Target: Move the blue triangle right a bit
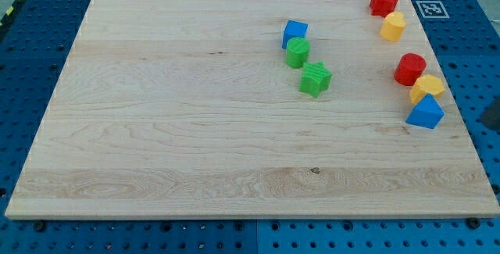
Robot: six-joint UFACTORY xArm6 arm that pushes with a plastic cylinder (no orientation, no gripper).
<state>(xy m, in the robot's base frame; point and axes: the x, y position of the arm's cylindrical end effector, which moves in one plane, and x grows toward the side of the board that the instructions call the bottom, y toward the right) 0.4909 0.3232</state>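
**Blue triangle sits near the board's right edge; tip out of sight**

The blue triangle [425, 113] lies low on the view's right side of the wooden board [180, 129], close to its right edge. A yellow block [427, 87] touches it from above, and a red cylinder [409, 69] sits just above that. Higher up, a red star [383, 1] stands beside a 2nd yellow block [393, 26].

Near the middle, 3 blocks run in a diagonal line: a blue cube [294, 32], a green cylinder [298, 52] and a green star [315, 79].

A dark shape at the right frame edge [492, 113] may be part of the arm. My tip does not show, so its place among the blocks cannot be told.
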